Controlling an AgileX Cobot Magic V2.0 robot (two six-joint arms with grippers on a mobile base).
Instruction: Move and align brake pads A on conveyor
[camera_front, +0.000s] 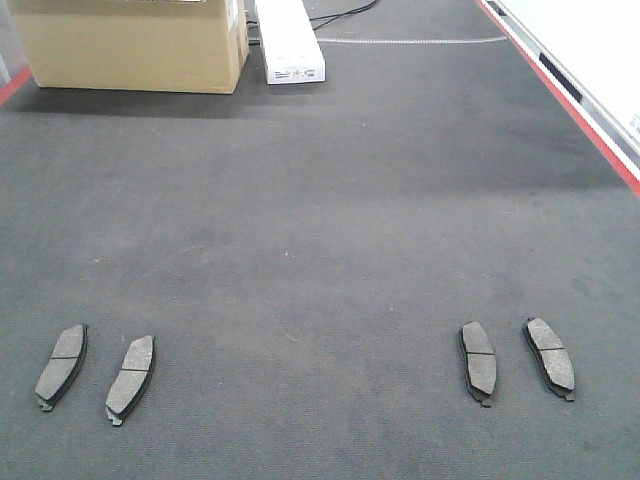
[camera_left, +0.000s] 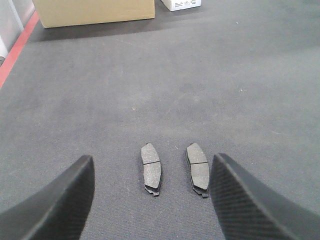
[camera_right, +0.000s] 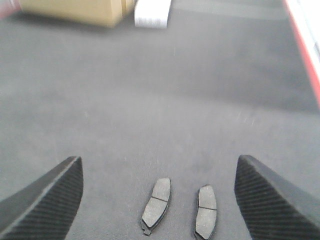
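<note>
Four dark-grey brake pads lie flat on the conveyor (camera_front: 320, 220), in two pairs near its front. The left pair is pad (camera_front: 62, 365) and pad (camera_front: 131, 377); the right pair is pad (camera_front: 479, 358) and pad (camera_front: 551, 355). No gripper shows in the front view. In the left wrist view my left gripper (camera_left: 154, 160) is open above the belt, and two pads (camera_left: 151, 167) (camera_left: 199, 167) lie untouched between its fingers (camera_left: 60, 205). My right gripper (camera_right: 159, 160) is also open, with two pads (camera_right: 156, 202) (camera_right: 206, 210) below its gap.
A cardboard box (camera_front: 135, 45) and a white carton (camera_front: 290, 40) stand at the far end of the belt. A red stripe (camera_front: 570, 100) and a white rail run along the right edge. A red stripe (camera_left: 17, 47) also marks the left edge.
</note>
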